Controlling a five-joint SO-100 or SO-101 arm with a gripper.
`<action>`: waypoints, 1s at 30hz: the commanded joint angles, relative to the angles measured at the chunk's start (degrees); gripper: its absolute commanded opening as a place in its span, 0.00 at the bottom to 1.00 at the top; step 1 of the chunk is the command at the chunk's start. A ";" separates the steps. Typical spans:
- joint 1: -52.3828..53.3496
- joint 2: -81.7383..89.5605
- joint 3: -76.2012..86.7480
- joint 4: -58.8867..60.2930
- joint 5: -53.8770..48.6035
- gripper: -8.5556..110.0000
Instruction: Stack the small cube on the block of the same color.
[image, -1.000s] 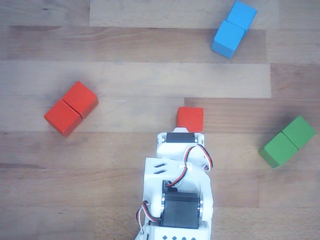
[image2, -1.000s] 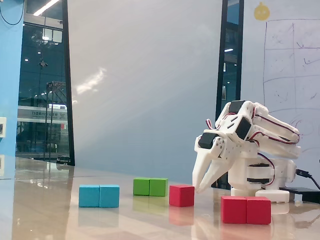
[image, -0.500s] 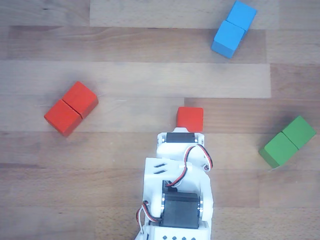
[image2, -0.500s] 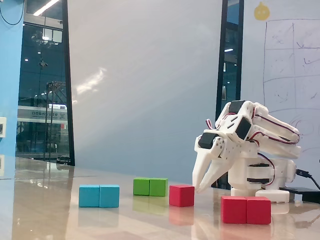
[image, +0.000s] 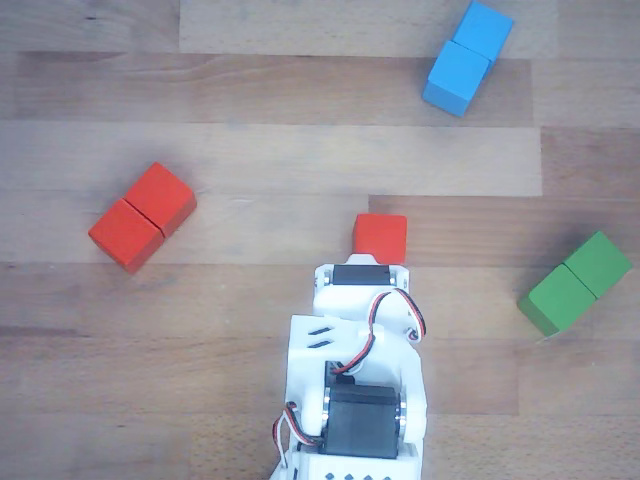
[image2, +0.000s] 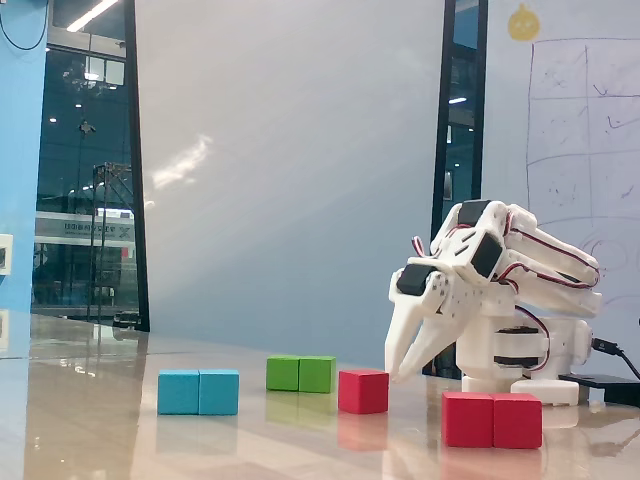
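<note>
**Kid:** Did anything move just now?

**Helper:** Almost nothing. The arm sits in the same folded pose as a second ago, and no block has moved. At most its tip has lifted a hair, and I am not sure of that.

**Kid:** Where is the cube (image2: 363, 390)?

**Helper:** It sits on the table (image2: 100, 420), just left of the gripper (image2: 398, 374) in the fixed view. From above, the cube (image: 380, 238) peeks out just past the front of the arm.

**Kid:** Is the gripper holding it?

**Helper:** No. In the fixed view the fingers point down beside the cube, closed together, with nothing between them. They look very near the cube, but I can't tell if they touch it.

**Kid:** And where is the red block (image2: 492, 419)?

**Helper:** In the fixed view it is on the right, close to the camera. From above, the red block (image: 142, 217) lies well off to the left of the cube. Nothing is on top of it.

**Kid:** What about the others?

**Helper:** The blue block (image2: 198, 391) and the green block (image2: 300, 373) sit apart, out of the way.

**Kid:** So is the job far along?

**Helper:** I think it has barely started. The cube is not yet grabbed, so the lift and the stacking are all still to do.
</note>
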 joint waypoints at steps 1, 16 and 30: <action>0.44 1.76 -10.90 1.49 -0.79 0.07; 0.35 -16.35 -25.58 0.53 -0.79 0.07; 0.35 -41.57 -36.74 -6.94 -0.88 0.07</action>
